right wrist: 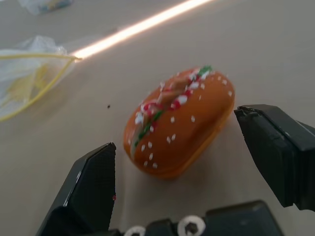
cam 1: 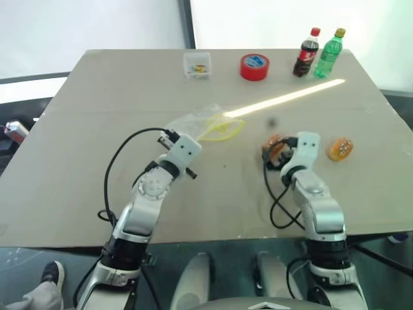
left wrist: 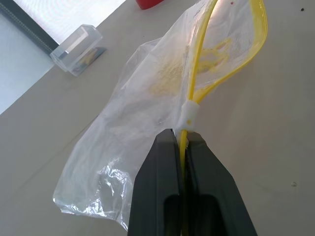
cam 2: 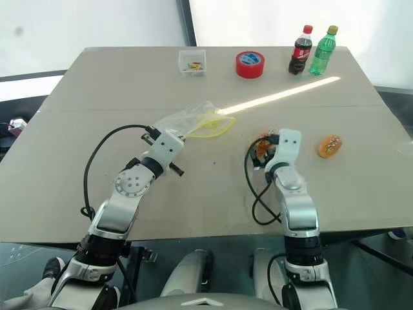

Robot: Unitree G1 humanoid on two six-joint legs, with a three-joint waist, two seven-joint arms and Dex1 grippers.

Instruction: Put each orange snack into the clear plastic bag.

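The clear plastic bag (cam 1: 201, 121) lies crumpled near the table's middle, its yellow zip strip (left wrist: 197, 88) looping open. My left gripper (left wrist: 181, 138) is shut on that strip at the bag's near end. One orange snack (right wrist: 179, 120), an oval bun-shaped piece with white specks and a red and green stripe, lies on the table between the fingers of my right gripper (right wrist: 176, 136). That gripper is open wide and its fingers (right wrist: 93, 182) stand clear of the snack on both sides. A second orange snack (cam 1: 340, 148) lies further right.
Along the far edge stand a small clear box (cam 1: 197, 64), a red tape roll (cam 1: 254, 66), a cola bottle (cam 1: 307, 51) and a green bottle (cam 1: 329, 53). A bright sun streak crosses the table (cam 1: 77, 161). Black cables hang from both wrists.
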